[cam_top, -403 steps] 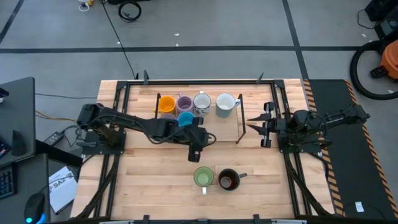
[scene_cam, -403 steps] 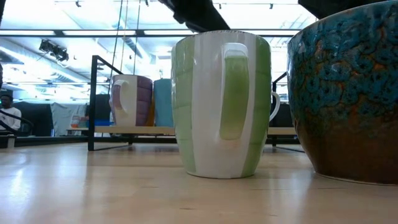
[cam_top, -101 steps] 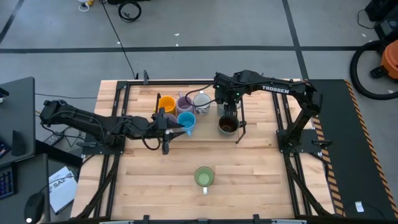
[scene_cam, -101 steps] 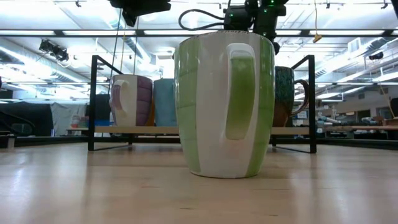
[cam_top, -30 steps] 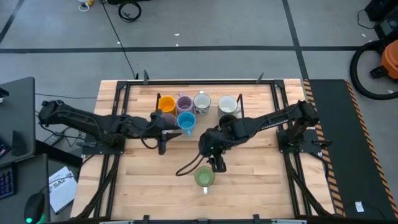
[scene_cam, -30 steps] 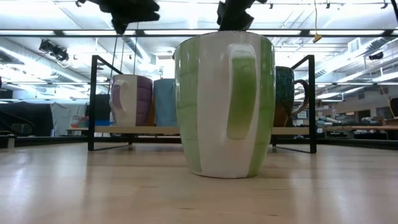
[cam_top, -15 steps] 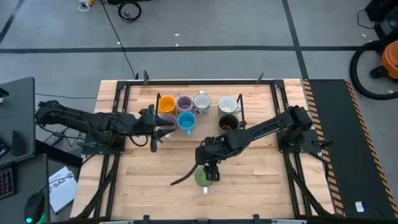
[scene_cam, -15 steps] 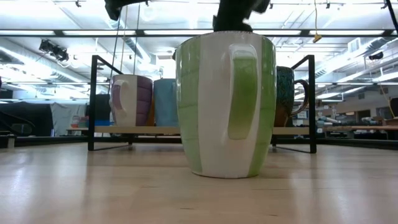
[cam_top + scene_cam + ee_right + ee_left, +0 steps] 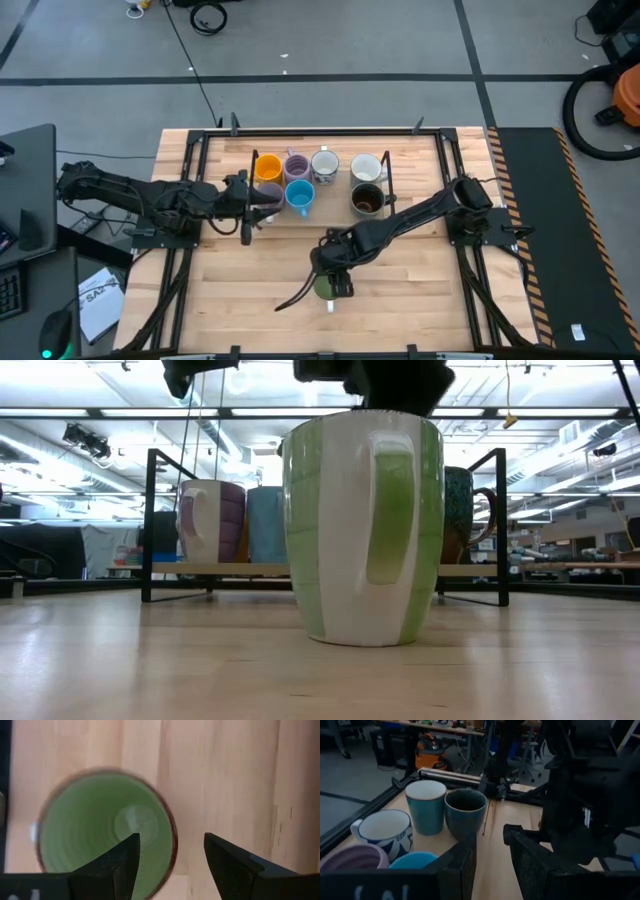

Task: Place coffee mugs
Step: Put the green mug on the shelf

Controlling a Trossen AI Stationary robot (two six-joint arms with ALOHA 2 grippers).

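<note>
Green-and-white striped ceramic mug (image 9: 326, 288) is standing alone near the table's front, right gripper (image 9: 170, 857) hovering directly above, fingers spread, straddling its rim, holding nothing, seemingly lining up a grasp.

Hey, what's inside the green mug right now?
The green mug looks empty: bare green walls and bottom. The right gripper, open, hangs above its rim; one finger covers a little of the inside.
</note>
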